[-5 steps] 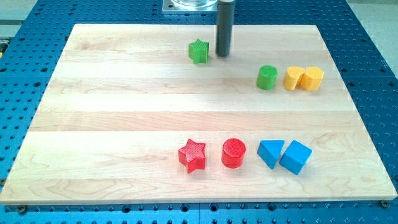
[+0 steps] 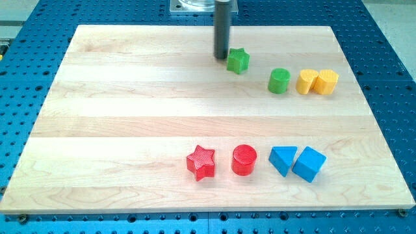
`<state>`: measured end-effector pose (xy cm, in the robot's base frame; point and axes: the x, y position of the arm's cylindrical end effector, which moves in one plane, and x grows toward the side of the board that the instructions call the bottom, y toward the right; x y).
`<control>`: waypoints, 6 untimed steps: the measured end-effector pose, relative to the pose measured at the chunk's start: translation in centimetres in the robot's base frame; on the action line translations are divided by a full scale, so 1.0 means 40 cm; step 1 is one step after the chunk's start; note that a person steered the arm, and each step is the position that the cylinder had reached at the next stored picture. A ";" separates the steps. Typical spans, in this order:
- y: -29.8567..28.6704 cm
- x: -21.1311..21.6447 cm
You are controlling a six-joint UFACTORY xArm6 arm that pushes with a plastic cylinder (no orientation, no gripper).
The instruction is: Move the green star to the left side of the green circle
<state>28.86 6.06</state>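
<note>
One light, stiff star (image 2: 238,60) near the circle (image 2: 279,80) slides easily but may spin; my tip (image 2: 221,57), a jawless end effector, touches its left points.

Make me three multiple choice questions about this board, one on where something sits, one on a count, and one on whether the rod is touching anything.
1. Where is the green star relative to the green circle?
A. To the view's left and a little higher
B. To the view's right
C. Directly below it

2. How many red blocks are on the board?
A. One
B. Two
C. Three

3. How does my tip stand to the green star?
A. Far off near the blue blocks
B. Resting on top of it
C. Right at its left edge, at or very near contact

Answers: 1 A, the star sits left of the circle with a gap between. 2 B, a red star and a red circle. 3 C, the rod's end meets the star's left side.
</note>
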 end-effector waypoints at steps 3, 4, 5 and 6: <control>0.040 0.113; 0.040 0.132; 0.040 0.143; 0.036 0.138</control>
